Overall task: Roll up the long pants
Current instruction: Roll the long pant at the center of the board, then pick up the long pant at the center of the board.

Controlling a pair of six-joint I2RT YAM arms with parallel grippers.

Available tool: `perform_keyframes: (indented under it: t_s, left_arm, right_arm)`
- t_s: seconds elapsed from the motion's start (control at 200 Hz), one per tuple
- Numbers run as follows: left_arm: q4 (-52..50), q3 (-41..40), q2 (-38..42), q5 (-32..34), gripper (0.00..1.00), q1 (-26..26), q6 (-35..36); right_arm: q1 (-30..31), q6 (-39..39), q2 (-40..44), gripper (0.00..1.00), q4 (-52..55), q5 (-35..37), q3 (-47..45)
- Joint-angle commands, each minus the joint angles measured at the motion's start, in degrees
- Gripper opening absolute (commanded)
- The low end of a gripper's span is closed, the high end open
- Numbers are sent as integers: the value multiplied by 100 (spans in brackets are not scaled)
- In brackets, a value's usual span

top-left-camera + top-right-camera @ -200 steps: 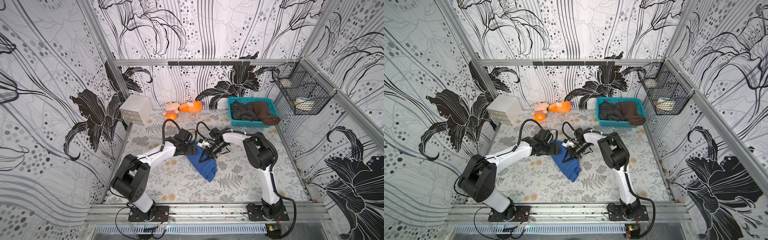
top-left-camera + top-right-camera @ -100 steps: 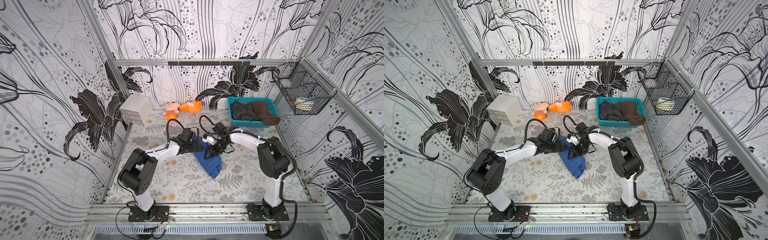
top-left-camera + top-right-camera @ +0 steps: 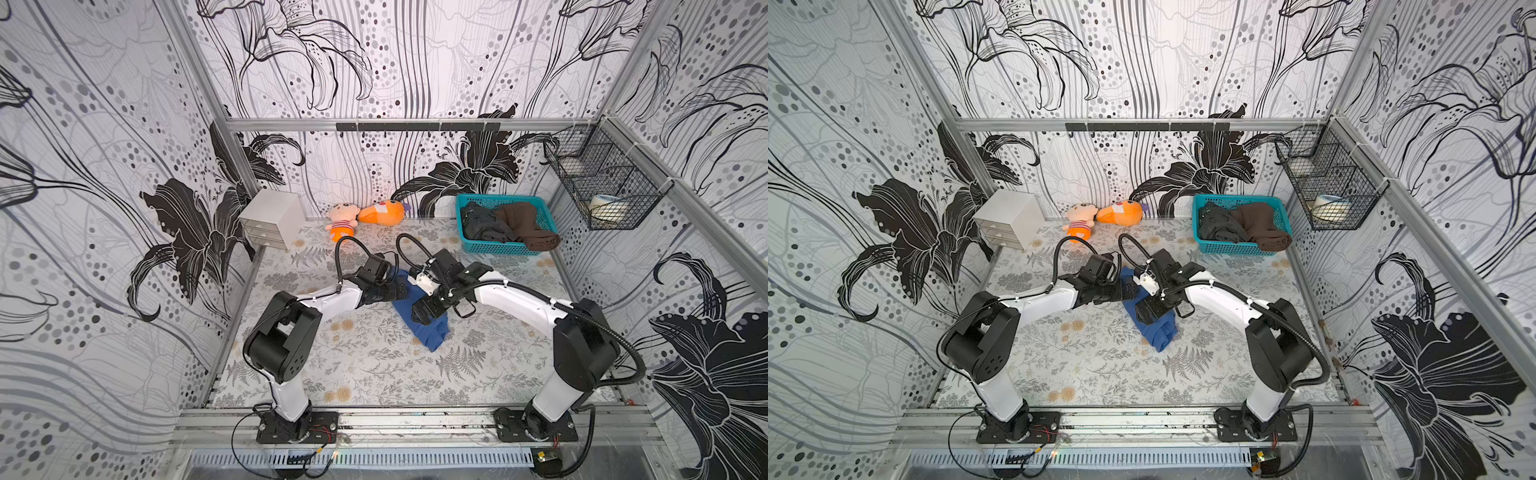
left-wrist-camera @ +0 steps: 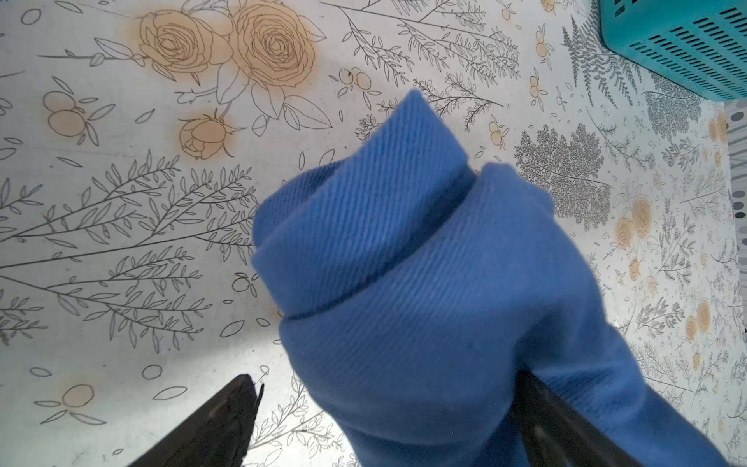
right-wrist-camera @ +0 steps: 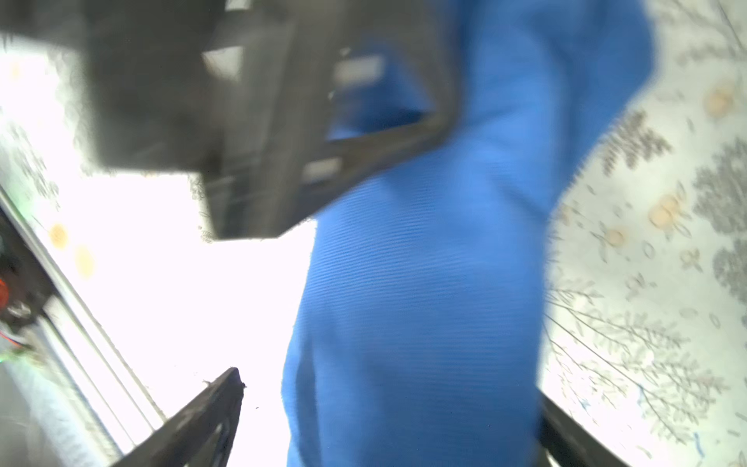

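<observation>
- Flower-printed tabletop (image 3: 365,365) covers the bottom of the booth, with black-lily wallpaper (image 3: 374,62) on every side.
- Pants (image 3: 432,332) lie near the middle of the tabletop as a thick blue roll, slanting from the far side toward the front edge.
- Left gripper (image 4: 388,384) sits low at the roll's far end, jaws spread wide with cloth between them. One finger stands clear of the fabric, so nothing is pinched.
- Right gripper (image 5: 390,388) is over the roll's middle, jaws also wide apart and released, the roll between them.
- Teal basket (image 3: 498,249) holding dark and brown clothes sits in the far right corner.
- Two plush toys (image 3: 380,212) lie at the far edge.
- Small drawer box (image 3: 272,216) stands in the far left corner.
</observation>
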State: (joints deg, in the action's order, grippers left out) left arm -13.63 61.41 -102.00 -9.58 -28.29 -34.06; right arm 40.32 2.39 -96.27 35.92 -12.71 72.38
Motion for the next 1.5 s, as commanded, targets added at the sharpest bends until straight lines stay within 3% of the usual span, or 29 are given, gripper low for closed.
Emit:
perform_keyframes:
  t_s: [0.0, 0.105, 0.335, 0.681, 0.721, 0.761, 0.846, 0.926, 0.991, 1.176, 1.342, 1.497]
  left_arm:
    - [-1235, -344, -576, 520, 99, -10, 164]
    - [-1209, -371, -584, 506, 99, -9, 146]
    - [-1234, -394, -515, 497, 99, -10, 147]
    - [-1240, -412, -470, 427, 99, 26, 173]
    - [-1249, -420, -460, 422, 99, 28, 172]
    - [-1254, -435, -450, 420, 99, 35, 180]
    - [-1263, -437, -427, 439, 99, 47, 197]
    - [-1285, -428, -424, 439, 99, 60, 215]
    - [-1313, -418, -418, 439, 99, 77, 238]
    - [-1450, -549, -194, 536, 99, 199, 269]
    - [-1168, -904, 298, 133, 99, 665, 99]
    - [-1152, -966, 674, 120, 99, 729, 23]
  right_arm:
    - [110, 120, 91, 99, -376, 190, 23]
    - [255, 42, -389, 99, -512, 368, 84]
    - [326, -269, -1334, 100, -338, 1701, 360]
    - [303, -349, -2018, 100, -491, 1296, 152]
    - [283, -360, -2011, 96, -473, 1240, 76]
    - [240, -375, -1983, 84, -480, 1133, -5]
    - [158, -437, -1926, 47, -473, 1092, -147]
    - [130, -398, -1962, 27, -393, 1266, -202]
    - [49, -381, -2065, 0, -336, 972, -170]
    - [-26, -497, -1989, 0, -321, 734, -174]
    - [-539, -688, -1202, 0, -616, 40, -522]
    - [-900, -758, -446, 0, -740, -304, -678]
